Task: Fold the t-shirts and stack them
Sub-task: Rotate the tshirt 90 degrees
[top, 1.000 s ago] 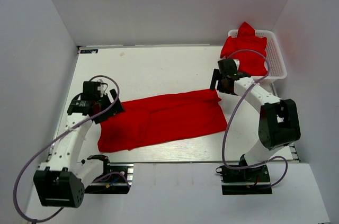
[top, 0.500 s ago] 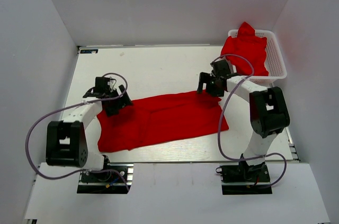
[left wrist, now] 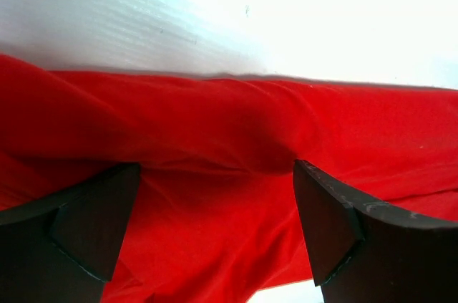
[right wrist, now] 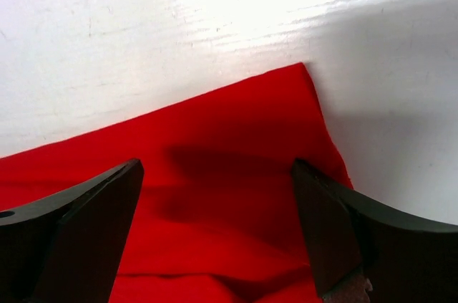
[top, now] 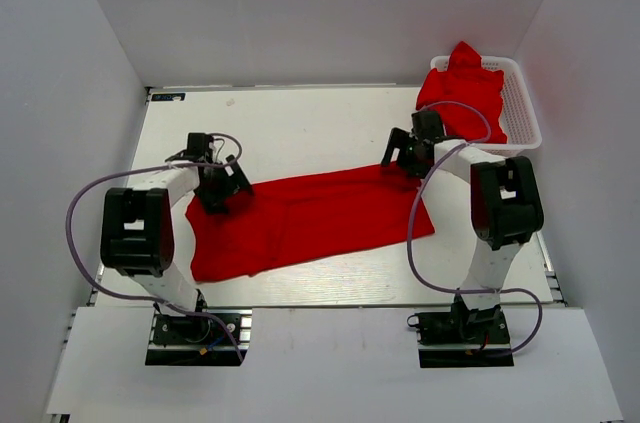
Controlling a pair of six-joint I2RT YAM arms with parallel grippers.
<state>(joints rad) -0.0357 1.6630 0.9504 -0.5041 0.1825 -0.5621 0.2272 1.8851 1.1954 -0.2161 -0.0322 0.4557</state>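
A red t-shirt (top: 310, 218) lies folded lengthwise across the middle of the white table (top: 300, 123). My left gripper (top: 222, 186) is open, low over the shirt's far left corner; in the left wrist view its fingers (left wrist: 86, 224) straddle wrinkled red fabric (left wrist: 215, 145). My right gripper (top: 402, 154) is open, low over the shirt's far right corner; the right wrist view shows that corner (right wrist: 286, 117) between its dark fingers (right wrist: 336, 224). More red t-shirts (top: 462, 93) are heaped in the basket.
A white lattice basket (top: 520, 103) stands at the table's far right corner, close behind my right arm. Grey walls enclose the table on the left, back and right. Both arm bases sit at the near edge.
Both grippers have swung inward and down onto the shirt's far corners. The shirt's far edge has shifted slightly toward the back, and the right end is more skewed.
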